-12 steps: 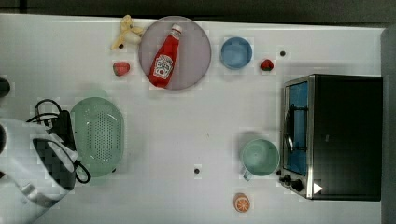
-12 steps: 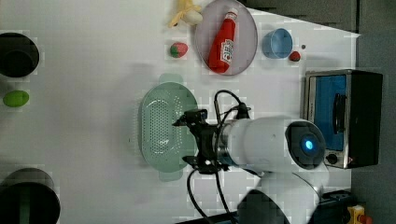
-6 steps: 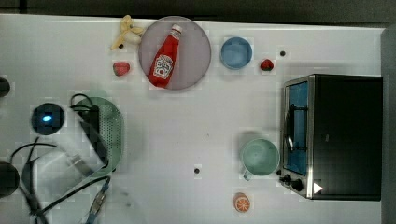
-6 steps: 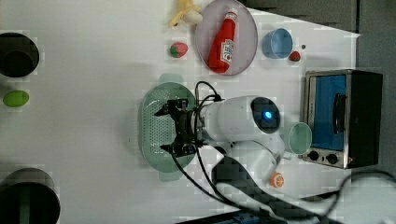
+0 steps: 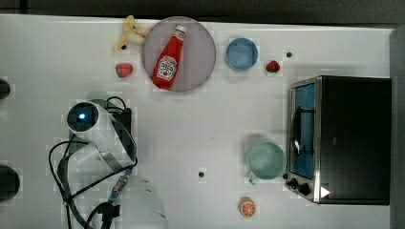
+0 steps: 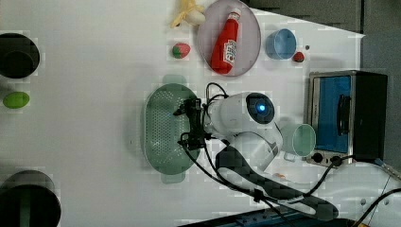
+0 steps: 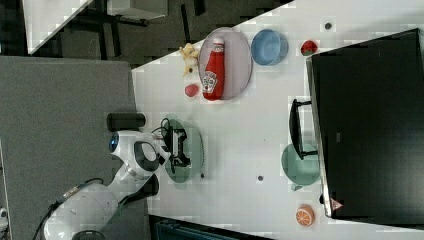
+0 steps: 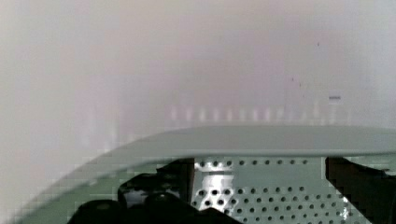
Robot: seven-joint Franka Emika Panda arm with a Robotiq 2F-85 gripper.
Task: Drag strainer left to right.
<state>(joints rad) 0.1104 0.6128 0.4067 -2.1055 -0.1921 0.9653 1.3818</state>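
Reaching inside the strainer, the pincer stands spread beside its rim.

The arm's white body rises from the right view's lower left, and its gripper reaches over the strainer, which lies on the white table. Above the strainer a ketchup bottle lies on a grey plate, with a banana and a strawberry just beside the plate. A blue bowl sits near the oven. A green mug touches the oven's front, an orange half below it.
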